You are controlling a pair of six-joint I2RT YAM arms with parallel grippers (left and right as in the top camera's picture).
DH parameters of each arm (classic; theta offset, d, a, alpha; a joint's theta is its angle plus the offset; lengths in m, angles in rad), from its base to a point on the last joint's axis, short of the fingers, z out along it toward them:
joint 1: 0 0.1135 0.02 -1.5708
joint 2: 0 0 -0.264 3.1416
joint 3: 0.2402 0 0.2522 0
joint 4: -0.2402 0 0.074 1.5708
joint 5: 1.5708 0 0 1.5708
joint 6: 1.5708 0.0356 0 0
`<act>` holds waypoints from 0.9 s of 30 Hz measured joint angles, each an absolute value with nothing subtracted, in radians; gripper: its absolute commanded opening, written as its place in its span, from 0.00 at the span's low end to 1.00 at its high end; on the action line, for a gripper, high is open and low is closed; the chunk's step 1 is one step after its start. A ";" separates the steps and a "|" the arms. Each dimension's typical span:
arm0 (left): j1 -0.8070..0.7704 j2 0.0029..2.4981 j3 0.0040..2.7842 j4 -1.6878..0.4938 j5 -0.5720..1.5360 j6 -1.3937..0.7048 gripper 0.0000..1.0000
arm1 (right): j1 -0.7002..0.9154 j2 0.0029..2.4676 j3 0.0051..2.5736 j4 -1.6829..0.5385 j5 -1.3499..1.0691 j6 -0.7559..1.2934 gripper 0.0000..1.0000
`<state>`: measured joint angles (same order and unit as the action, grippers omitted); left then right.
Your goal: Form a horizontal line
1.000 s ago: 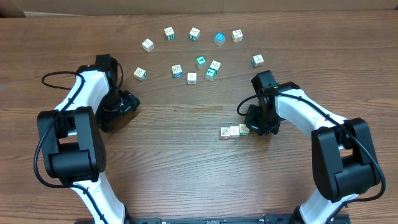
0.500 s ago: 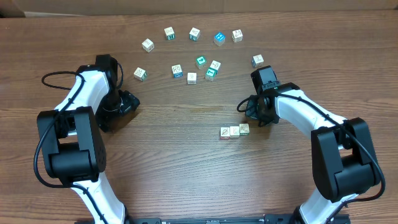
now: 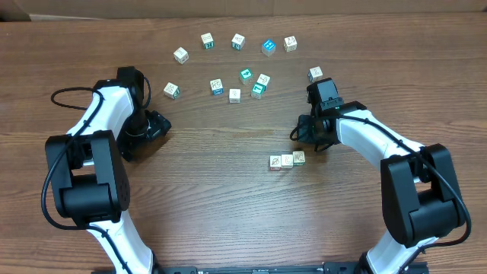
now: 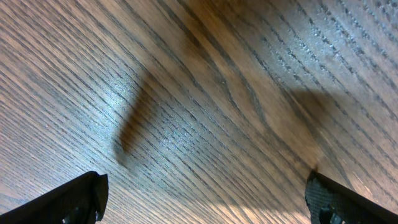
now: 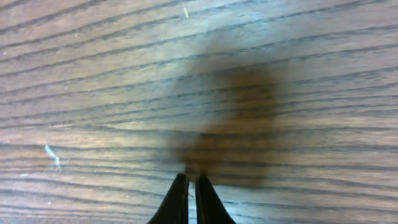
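Note:
The horizontal line (image 3: 287,160) is a short row of three small picture cubes touching side by side on the wooden table, slightly slanted, with tan and white tops. My right gripper (image 3: 299,135) hovers just behind the row's right end, apart from it. In the right wrist view the right gripper (image 5: 191,182) is shut and empty over bare wood, and the row is out of view. My left gripper (image 3: 158,125) rests at the left. In the left wrist view the left gripper (image 4: 205,190) is wide open over bare wood.
Several loose cubes lie scattered across the back of the table, among them a teal pair (image 3: 258,90), a white cube (image 3: 234,95), a cube near the left arm (image 3: 171,90) and one just behind the right wrist (image 3: 315,74).
My right gripper has pulled back from the right end of the row, moving away toward the far side. The row has stayed in place. The left arm has not moved.

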<state>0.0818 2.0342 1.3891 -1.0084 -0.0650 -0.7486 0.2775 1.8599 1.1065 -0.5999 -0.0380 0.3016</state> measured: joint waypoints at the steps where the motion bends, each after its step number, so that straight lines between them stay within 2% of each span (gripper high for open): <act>1: 0.082 2.034 1.389 -1.008 -0.065 -0.749 0.99 | 0.278 1.860 1.106 -0.603 -0.044 0.299 0.04; 27: 0.082 2.034 1.389 -1.008 -0.065 -0.749 0.99 | 0.310 1.860 1.107 -0.618 -0.108 0.307 0.04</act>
<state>0.0818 2.0342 1.3891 -1.0084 -0.0650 -0.7486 0.3103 1.8599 1.1069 -0.6178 -0.1078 0.3069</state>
